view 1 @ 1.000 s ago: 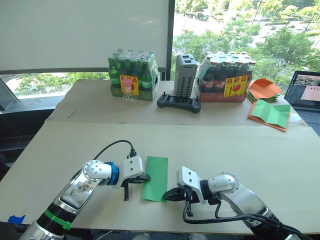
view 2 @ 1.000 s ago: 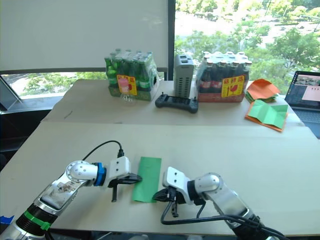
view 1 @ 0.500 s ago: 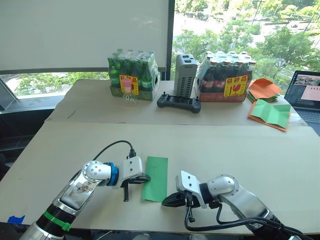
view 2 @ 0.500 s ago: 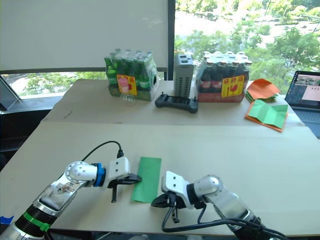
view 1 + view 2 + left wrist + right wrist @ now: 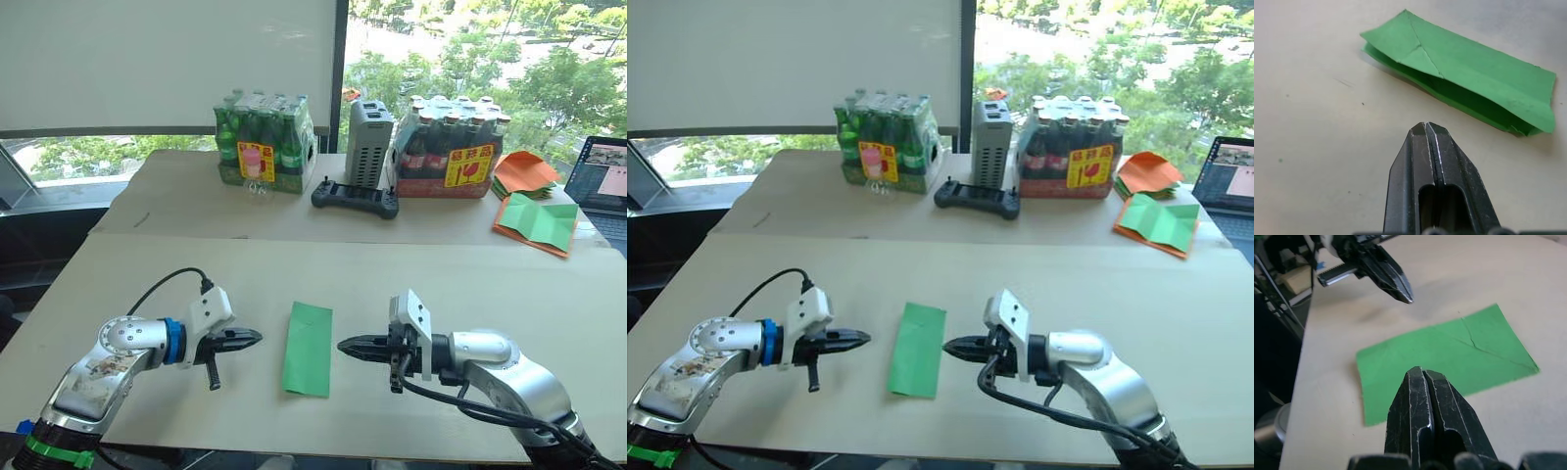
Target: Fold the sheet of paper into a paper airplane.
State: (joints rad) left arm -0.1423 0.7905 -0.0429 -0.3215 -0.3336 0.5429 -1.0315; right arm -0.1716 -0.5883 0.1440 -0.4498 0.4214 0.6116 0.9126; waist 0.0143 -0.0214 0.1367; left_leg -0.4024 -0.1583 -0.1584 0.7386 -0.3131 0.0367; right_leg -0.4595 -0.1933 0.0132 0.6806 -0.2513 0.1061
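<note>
Lying flat near the front edge of the table [image 5: 509,284], in the lower middle of the left eye view, the sheet of paper [image 5: 309,348] is sitting as a narrow green strip, folded lengthwise, with diagonal creases showing at one end in the wrist views. Its long axis is running away from the robot, from the near table edge toward the bottle packs [image 5: 263,145] at the back, so both long edges are facing the arms. The left gripper [image 5: 251,338] is hovering just left of the strip, pointing right at its left long edge, with its two fingers pressed together and nothing between them. The right gripper [image 5: 349,346] is mirroring it on the other side, pointing left at the right long edge, fingers likewise closed and empty. Neither is touching the paper; the right tip is looking slightly nearer to its edge than the left tip is to its own, though the difference is small. Both tips are meeting the strip about midway along its length. Judging from the flat, rectangular strip, the folding is only partly done and no wings or nose are formed. The next fold is probably depending on one gripper pinning the strip while the other lifts a long edge or a corner, which would first require opening the fingers.
</note>
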